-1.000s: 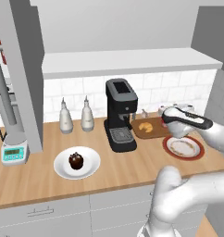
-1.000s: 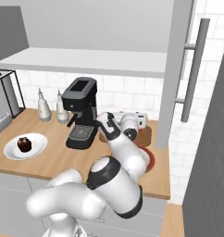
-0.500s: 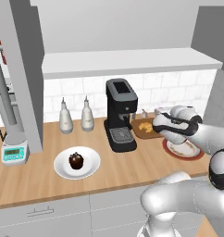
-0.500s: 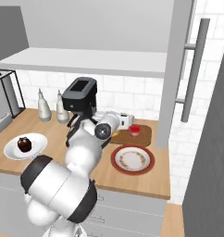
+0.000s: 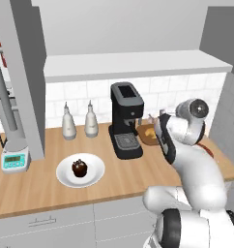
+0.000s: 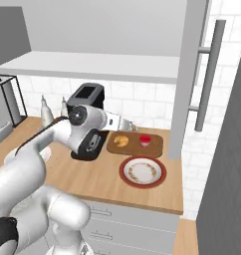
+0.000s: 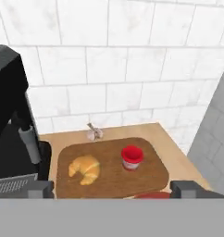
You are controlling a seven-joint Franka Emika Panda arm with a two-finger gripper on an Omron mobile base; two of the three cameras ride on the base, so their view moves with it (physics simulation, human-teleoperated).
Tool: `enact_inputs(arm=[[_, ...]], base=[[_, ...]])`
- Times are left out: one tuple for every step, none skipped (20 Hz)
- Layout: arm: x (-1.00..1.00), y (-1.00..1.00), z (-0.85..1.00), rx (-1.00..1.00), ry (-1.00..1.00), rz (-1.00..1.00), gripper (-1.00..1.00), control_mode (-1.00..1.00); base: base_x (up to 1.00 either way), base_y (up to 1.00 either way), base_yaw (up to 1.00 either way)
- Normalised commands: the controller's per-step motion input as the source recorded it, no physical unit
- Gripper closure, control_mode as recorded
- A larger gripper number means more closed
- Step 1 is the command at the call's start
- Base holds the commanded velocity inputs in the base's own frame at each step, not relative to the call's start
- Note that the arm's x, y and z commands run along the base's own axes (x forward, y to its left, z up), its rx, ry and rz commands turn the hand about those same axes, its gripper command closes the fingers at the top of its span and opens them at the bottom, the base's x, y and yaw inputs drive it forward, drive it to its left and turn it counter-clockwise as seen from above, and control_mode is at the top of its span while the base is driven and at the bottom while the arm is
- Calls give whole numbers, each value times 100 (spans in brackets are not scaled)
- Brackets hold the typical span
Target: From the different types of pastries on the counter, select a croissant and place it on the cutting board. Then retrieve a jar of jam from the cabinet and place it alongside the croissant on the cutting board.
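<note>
From behind the arm's left, my left base view looks forward and down over the counter (image 5: 41,189), fairly far back. My right base view does the same from the right. Both share the coffee machine (image 5: 126,118) and cutting board (image 6: 135,144). My hand view sits close, facing the tiled wall (image 7: 132,60), looking down on that board.

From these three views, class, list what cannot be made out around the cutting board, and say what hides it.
- Left base view: most of the cutting board is behind the arm; the jar of jam is hidden there.
- Hand view: the red-rimmed plate is cut off at the bottom.
- Gripper: only its tips show.
</note>
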Motion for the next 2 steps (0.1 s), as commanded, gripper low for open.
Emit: enact_inputs(arm=[[-100,29,9,0,33,-7,-100,-100],[-100,30,0,0,32,-7,-100,-100]], base=[[0,0,0],[0,0,0]])
